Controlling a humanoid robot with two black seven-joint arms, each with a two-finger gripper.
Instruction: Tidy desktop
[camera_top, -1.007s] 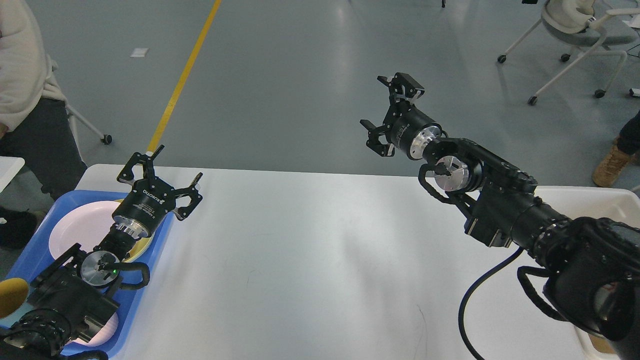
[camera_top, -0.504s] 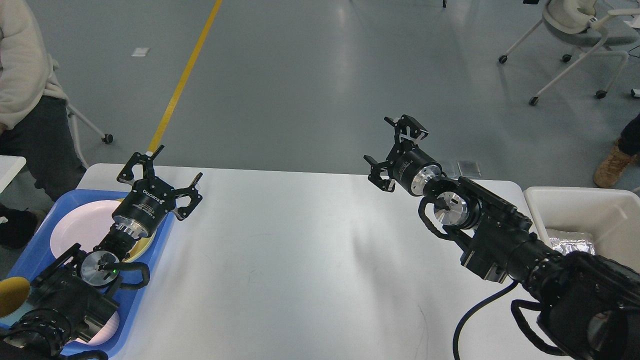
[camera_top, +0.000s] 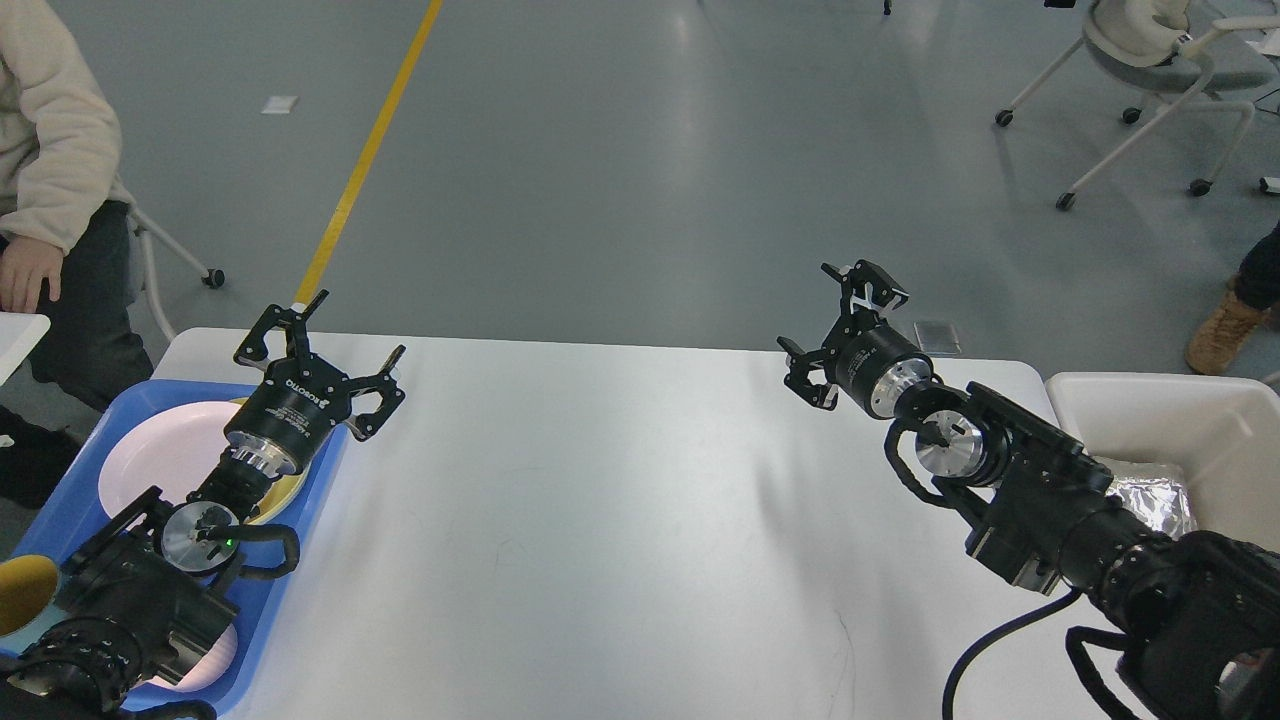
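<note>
Step in hand: the clearing is judged to be at or near its end, since no loose item is seen on the desktop (camera_top: 600, 520); both arms are held above it with nothing carried.

Next move: little is called for beyond a check of the parts hidden under the arms, and a parking of the arms if nothing is found there.

Left gripper (camera_top: 330, 360): found at 9 o'clock, above the seam where the blue tray (camera_top: 60, 510) meets the tabletop; its fingers are spread wide and nothing is held between them.

Right gripper (camera_top: 845, 335): found at 2 o'clock, above the far edge of the tabletop; its fingers are spread apart and nothing is held.

Desktop, look: a large white slab with rounded corners is seen, smooth and slightly glossy, with soft reflections and faint scuffs towards 6 o'clock.

Desktop, place: the middle and lower part of the view is filled by it, from 9 o'clock to 3 o'clock.

Blue tray: set at 8 o'clock on the left end; a pale plate (camera_top: 160, 450) and a yellow dish edge are held in it.

White bin (camera_top: 1180, 410): placed at 3 o'clock just beside the right end; a crumpled foil packet (camera_top: 1150, 500) is seen inside.
</note>
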